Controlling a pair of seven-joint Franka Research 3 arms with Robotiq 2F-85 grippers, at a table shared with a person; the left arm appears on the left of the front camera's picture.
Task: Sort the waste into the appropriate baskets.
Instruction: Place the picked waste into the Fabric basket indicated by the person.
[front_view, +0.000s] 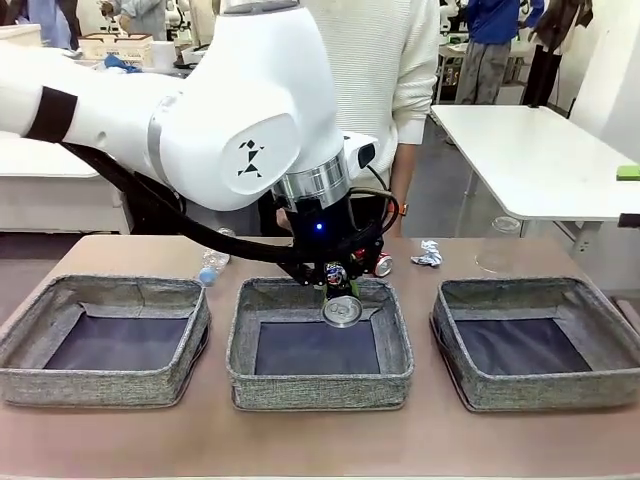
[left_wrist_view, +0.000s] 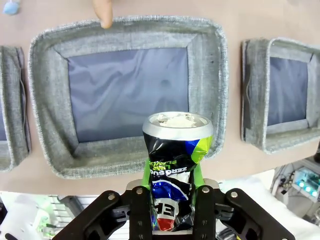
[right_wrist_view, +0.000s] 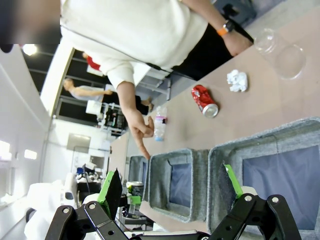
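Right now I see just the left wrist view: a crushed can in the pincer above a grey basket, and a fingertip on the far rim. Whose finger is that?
Observer: A person at the far side of the table; their hand points at the middle basket, the one under your crushed can.
Operator: Is more rubbish waiting?
Observer: Yes, beyond that basket, on the person's side: a red can, a paper wad, a clear cup and a clear bottle.
Operator: And the other pincer?
Observer: The right pincer is open and holds nothing.
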